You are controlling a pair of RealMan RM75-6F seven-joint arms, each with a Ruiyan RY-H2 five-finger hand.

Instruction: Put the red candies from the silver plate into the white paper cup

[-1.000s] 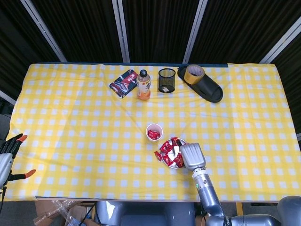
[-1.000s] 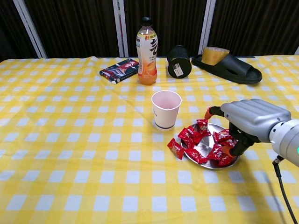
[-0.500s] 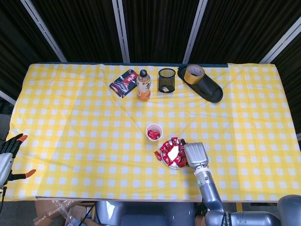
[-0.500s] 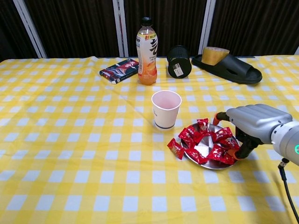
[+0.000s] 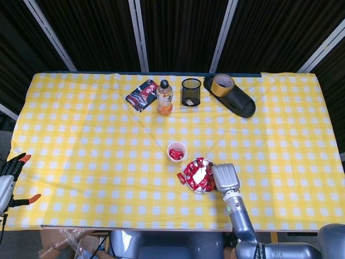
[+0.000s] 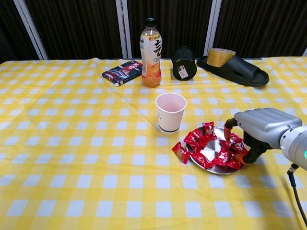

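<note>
The silver plate (image 6: pixel 211 152) lies just right of the white paper cup (image 6: pixel 170 111) and holds several red candies (image 6: pixel 225 157). One red candy (image 6: pixel 180 152) lies on the cloth at the plate's left rim. In the head view, red candies (image 5: pixel 174 154) show inside the cup (image 5: pixel 176 151). My right hand (image 6: pixel 261 127) hangs over the plate's right edge with its fingers (image 6: pixel 245 157) curled down into the candies; whether one is pinched is hidden. My left hand (image 5: pixel 11 178) rests off the table's left edge, fingers apart and holding nothing.
At the back stand an orange drink bottle (image 6: pixel 150 46), a black mesh pen holder (image 6: pixel 183 63), a dark snack packet (image 6: pixel 123 72) and a black slipper (image 6: pixel 240 72) with a tape roll (image 6: pixel 219 56) on it. Yellow checked cloth covers the table.
My right hand has slid a little further right over the plate's right side, uncovering more of the plate. The candies on the plate shifted a little. The left hand stayed put.
</note>
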